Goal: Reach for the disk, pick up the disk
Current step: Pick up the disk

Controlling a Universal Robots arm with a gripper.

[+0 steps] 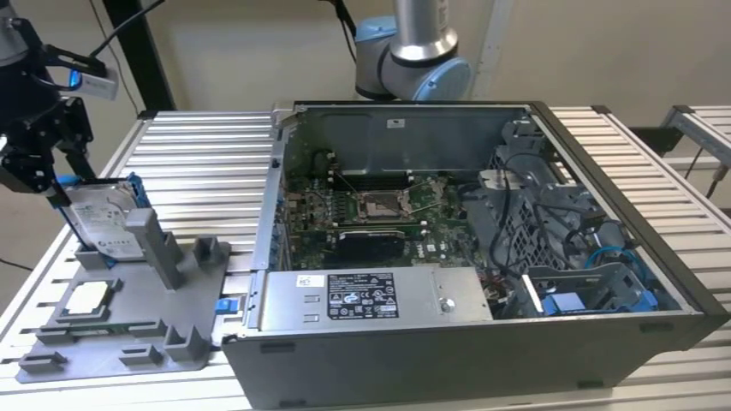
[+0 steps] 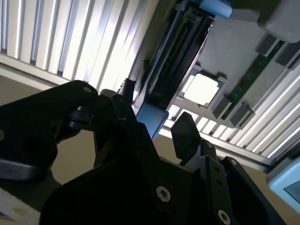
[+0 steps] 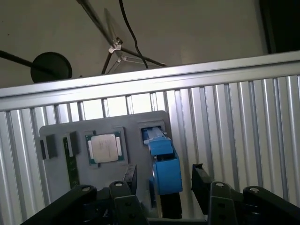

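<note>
1. The disk [image 1: 105, 221] is seen standing on edge in the grey fixture [image 1: 143, 308], at the exterior view's left, beside the case [image 1: 457, 342].
2. The gripper [image 3: 164, 174] is held open at the disk's upper end.
3. Its blue edge is straddled by the fingers [image 3: 130, 177], with a gap on each side.
4. A chip [image 3: 104, 147] is seen flat nearby.

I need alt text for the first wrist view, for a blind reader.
Open gripper straddles the blue-framed disk, which stands on edge in a grey holder on a ribbed table. A square chip lies beside it.
</note>
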